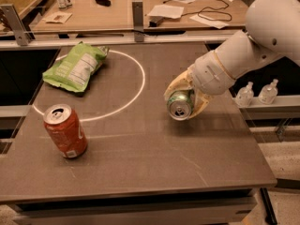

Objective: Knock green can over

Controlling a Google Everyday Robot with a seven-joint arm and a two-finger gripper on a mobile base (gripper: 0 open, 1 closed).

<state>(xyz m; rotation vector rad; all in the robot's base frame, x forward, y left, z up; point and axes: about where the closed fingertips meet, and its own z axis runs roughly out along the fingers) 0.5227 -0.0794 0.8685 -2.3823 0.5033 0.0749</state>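
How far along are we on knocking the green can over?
Done: the light green aluminium soda can is already tipped, silver top facing the camera. In hand: the tool, right of the white circle, is shut around it. Left: release it so it lies on the dark table; whether it rests there yet, I cannot tell.

Your pincer point(186, 101) sits right of centre, fingers point(174, 89) wrapped around the green can point(180, 108), which is tipped sideways, silver top facing the camera. Orange-red can point(65, 131) stands lower left, chip bag point(76, 68) upper left on the table point(140, 158).
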